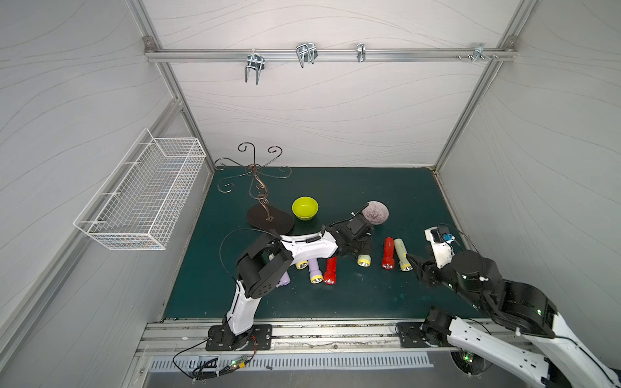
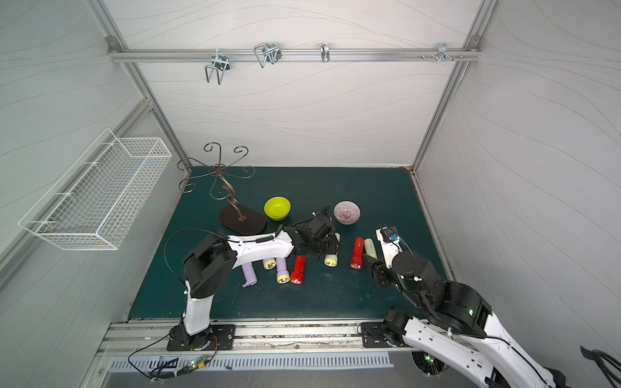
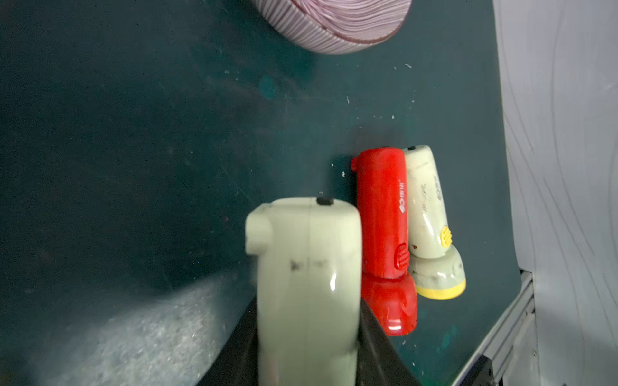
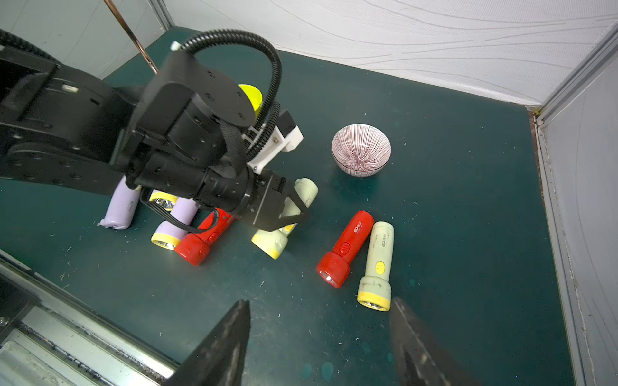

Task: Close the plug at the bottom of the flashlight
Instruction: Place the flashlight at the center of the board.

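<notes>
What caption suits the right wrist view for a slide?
Left gripper shut on a cream flashlight; open right gripper faces a red flashlight and a second cream flashlight side by side.

On the dark green worktop [image 1: 336, 302], a metal stand [image 1: 270, 220] is set near the far left corner, with a yellow-green bowl [image 1: 304, 208] and a striped bowl [image 1: 378, 212] placed mid-depth. Toward the right edge a red flashlight [image 1: 388, 253] and a pale flashlight [image 1: 402, 255] are laid side by side. A lilac flashlight [image 1: 313, 267] and a second red flashlight [image 1: 330, 271] are laid left of centre.
</notes>
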Available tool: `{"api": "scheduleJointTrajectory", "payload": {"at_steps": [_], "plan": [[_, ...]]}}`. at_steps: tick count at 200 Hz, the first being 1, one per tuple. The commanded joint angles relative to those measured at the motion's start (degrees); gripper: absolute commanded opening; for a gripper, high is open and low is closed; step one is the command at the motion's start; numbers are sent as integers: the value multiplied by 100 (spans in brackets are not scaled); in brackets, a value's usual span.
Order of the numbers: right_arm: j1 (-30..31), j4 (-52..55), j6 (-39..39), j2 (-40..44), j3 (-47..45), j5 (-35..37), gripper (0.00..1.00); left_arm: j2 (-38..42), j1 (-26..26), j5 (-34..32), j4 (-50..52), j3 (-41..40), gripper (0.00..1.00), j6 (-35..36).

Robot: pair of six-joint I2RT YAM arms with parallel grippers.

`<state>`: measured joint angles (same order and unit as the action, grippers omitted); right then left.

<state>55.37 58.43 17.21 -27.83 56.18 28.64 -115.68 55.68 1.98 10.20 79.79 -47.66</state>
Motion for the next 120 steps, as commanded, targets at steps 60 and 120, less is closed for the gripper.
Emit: {"api": "scheduleJointTrajectory", "payload": {"at_steps": [60,120], "plan": [[-53,-254,43,1,-284,-326,59,115,70,-47,-623,65,0,-372],[-840,-770,172,-660,-348,-2037,62,1155,-433,444,-1824,-1095,0,-751]]}}
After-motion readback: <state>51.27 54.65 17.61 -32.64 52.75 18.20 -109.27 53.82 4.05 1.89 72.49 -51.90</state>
